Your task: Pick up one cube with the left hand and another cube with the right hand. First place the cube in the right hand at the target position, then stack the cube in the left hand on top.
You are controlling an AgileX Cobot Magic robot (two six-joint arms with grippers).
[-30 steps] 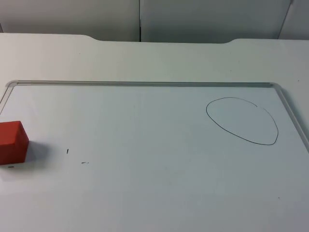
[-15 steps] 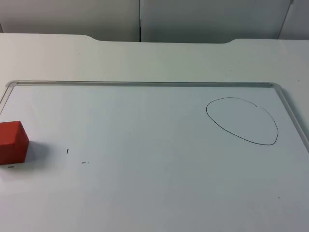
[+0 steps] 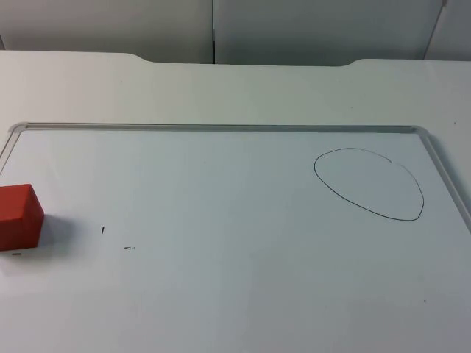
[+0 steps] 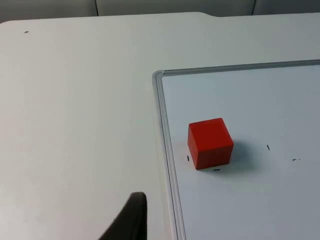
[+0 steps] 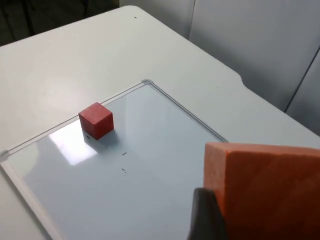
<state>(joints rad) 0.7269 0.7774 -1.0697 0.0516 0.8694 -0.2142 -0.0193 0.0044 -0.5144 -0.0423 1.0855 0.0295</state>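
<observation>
A red cube (image 3: 18, 217) sits at the left edge of the whiteboard (image 3: 221, 127) in the top view. It also appears in the left wrist view as the red cube (image 4: 210, 143), just inside the board's frame, and small and far off in the right wrist view (image 5: 96, 120). My left gripper (image 4: 131, 220) hovers above the bare table, short of the red cube and apart from it. My right gripper (image 5: 260, 220) is raised high over the board, shut on an orange cube (image 5: 270, 190). A hand-drawn oval (image 3: 368, 184) marks the board's right side.
The whiteboard's raised metal frame (image 4: 165, 150) runs beside the red cube. Small pen marks (image 3: 103, 230) dot the board near the cube. White table top (image 4: 75, 100) surrounds the board, and a grey partition wall (image 3: 221, 29) stands behind.
</observation>
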